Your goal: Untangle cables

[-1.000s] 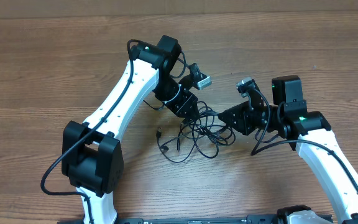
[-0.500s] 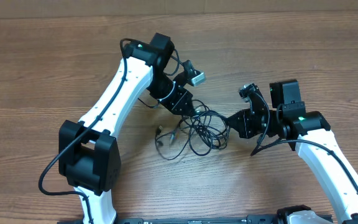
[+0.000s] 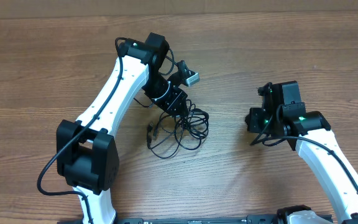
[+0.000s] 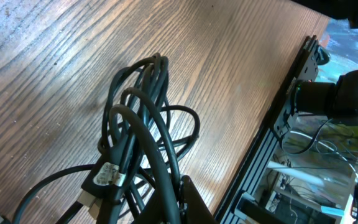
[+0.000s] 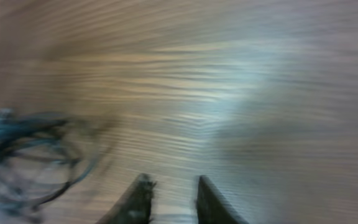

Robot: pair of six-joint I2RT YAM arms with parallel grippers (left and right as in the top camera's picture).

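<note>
Motion blur smears the cables (image 5: 14, 132), cut off at left.

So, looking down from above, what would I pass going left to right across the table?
The left arm's big black joint → the tangle of cables → a bare stretch of table → the right arm.

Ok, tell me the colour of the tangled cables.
Black cables, one carrying a small whitish label; the left wrist view shows them best.
</note>
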